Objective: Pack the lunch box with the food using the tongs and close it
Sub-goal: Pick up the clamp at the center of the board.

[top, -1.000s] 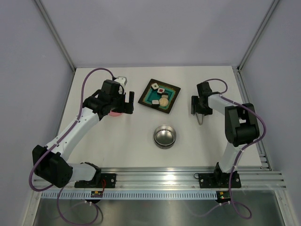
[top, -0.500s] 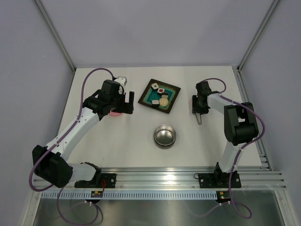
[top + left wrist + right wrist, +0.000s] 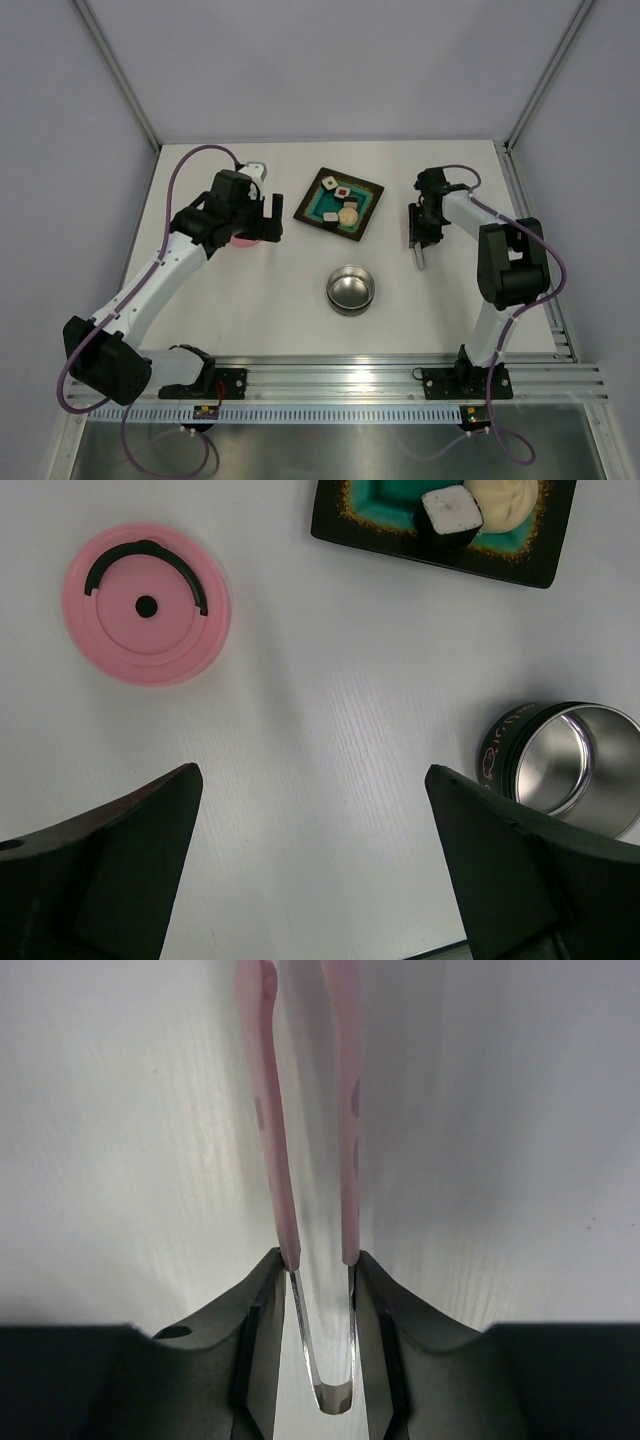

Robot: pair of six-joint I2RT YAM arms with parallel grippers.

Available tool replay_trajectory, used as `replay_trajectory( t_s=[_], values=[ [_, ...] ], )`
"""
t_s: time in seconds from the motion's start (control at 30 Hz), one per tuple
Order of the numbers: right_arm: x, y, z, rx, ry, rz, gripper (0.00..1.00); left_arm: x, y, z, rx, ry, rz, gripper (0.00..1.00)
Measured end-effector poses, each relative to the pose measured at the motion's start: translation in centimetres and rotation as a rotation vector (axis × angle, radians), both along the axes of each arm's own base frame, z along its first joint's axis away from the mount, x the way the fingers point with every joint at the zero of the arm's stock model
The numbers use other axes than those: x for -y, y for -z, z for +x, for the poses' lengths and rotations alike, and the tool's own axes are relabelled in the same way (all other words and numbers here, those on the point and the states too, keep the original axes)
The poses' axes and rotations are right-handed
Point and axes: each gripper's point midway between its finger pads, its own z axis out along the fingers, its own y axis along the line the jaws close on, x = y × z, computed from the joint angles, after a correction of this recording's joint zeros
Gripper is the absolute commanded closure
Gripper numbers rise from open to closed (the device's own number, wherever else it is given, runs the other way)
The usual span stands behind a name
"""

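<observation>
Where its arm bends down, right end effector [image 3: 320,1265] clasps tongs [image 3: 348,1160].

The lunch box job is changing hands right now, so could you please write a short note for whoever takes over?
Left gripper: open, hovering near the pink lid, holding nothing.
Right gripper: shut on the tongs near their joined end.
Lunch box: empty, lid off. Food: all on the dark tray.
Done: tongs gripped. Left: move food into the box, fit the lid.
</observation>
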Motion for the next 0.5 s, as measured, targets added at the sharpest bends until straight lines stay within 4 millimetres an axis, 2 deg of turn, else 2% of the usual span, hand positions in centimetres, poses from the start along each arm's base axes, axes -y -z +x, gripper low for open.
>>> replay_trajectory(
  t_s=[0.03,0.1,0.13,0.4,0.5],
  values=[
    [-0.1,-0.4,0.0,-0.006,-0.001,0.005,0.87,0.0,0.0,0.0,0.000,-0.001,-0.001,0.01],
    [-0.5,-1.5,-0.1,-0.016,-0.008,0.024,0.99,0.0,-0.1,-0.1,0.000,-0.001,-0.001,0.01],
    [-0.6,-2.1,0.0,-0.015,-0.010,0.031,1.00,-0.1,-0.1,-0.1,0.000,-0.002,-0.001,0.01],
    [-1.5,-7.0,0.4,0.006,-0.023,0.067,1.00,-0.1,-0.1,-0.1,0.002,-0.006,-0.001,0.01],
    [-2.0,-8.2,0.5,0.013,-0.032,0.077,1.00,-0.2,-0.1,-0.1,0.002,-0.007,0.001,0.01]
  ],
)
